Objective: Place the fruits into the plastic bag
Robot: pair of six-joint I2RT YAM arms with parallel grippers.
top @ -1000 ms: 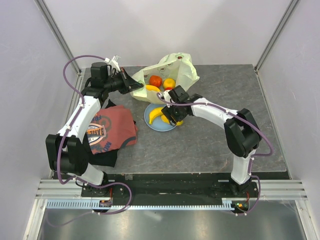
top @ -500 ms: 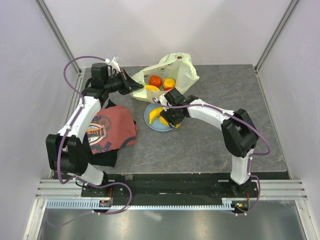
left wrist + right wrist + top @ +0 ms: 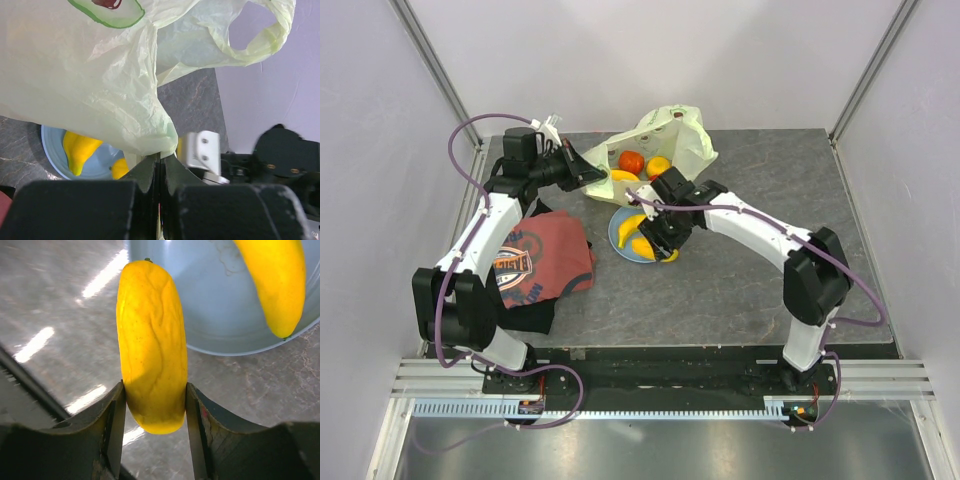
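Observation:
The plastic bag [image 3: 672,136] lies open at the back of the table, with an orange-red fruit [image 3: 631,161], a yellow-orange fruit [image 3: 659,166] and a banana [image 3: 624,177] inside. My left gripper [image 3: 604,173] is shut on the bag's rim and holds the mouth up; the left wrist view shows the film [image 3: 90,75] pinched at the gripper [image 3: 160,160]. My right gripper [image 3: 666,244] is shut on a yellow banana [image 3: 152,345], held at the near right rim of the blue plate [image 3: 215,305]. A second banana [image 3: 632,229] lies on the plate [image 3: 620,243].
A red printed T-shirt [image 3: 535,260] lies on a dark cloth at the left, beside my left arm. The plate sits just in front of the bag's mouth. Grey walls and frame posts close in the table on three sides.
My right arm's elbow has swung to the right, and its gripper with the banana has shifted slightly toward the near edge of the plate. The left gripper keeps its hold on the bag.

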